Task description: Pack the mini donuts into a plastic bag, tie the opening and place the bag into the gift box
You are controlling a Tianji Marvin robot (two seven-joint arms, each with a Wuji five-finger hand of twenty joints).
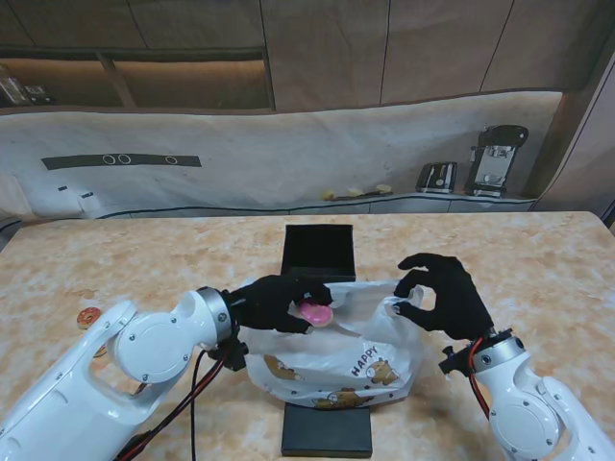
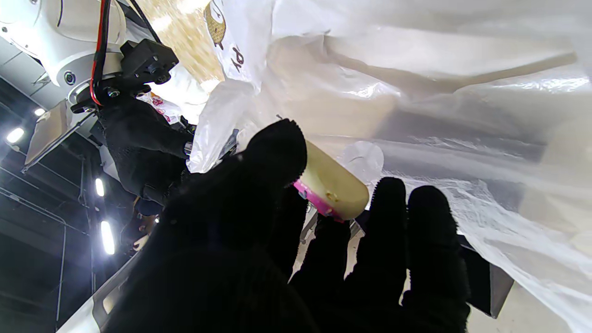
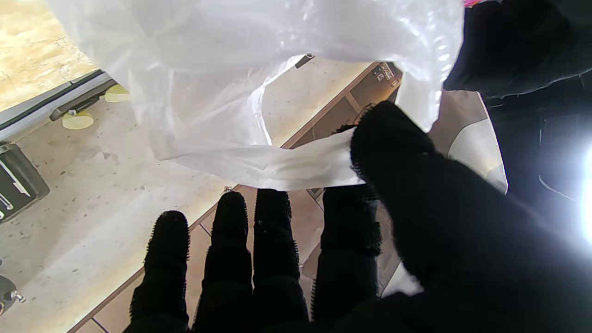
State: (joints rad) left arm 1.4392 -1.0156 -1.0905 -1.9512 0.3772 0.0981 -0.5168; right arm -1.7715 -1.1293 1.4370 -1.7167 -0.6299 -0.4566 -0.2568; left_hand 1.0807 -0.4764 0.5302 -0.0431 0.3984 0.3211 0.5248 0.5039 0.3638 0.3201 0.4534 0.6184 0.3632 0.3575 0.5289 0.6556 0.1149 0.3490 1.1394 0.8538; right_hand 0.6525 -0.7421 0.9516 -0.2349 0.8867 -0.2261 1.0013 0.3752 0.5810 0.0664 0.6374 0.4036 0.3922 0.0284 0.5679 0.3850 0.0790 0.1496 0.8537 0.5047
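Packing under way: the left robot hand [image 1: 279, 303] carries a pink-iced mini donut [image 1: 314, 312] into the white printed plastic bag [image 1: 336, 360], its rim pinched wide by the right robot hand [image 1: 444, 291]; tying and the black gift box [image 1: 319, 252] remain.

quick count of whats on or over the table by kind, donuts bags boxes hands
donuts: at least 3 (pink donut in the left hand, at least two more lying far left on the table)
plastic bag: 1
black box parts: 2 (open box farther from me, flat lid nearer to me)
hands: 2 (left hand, right hand)
total: at least 8
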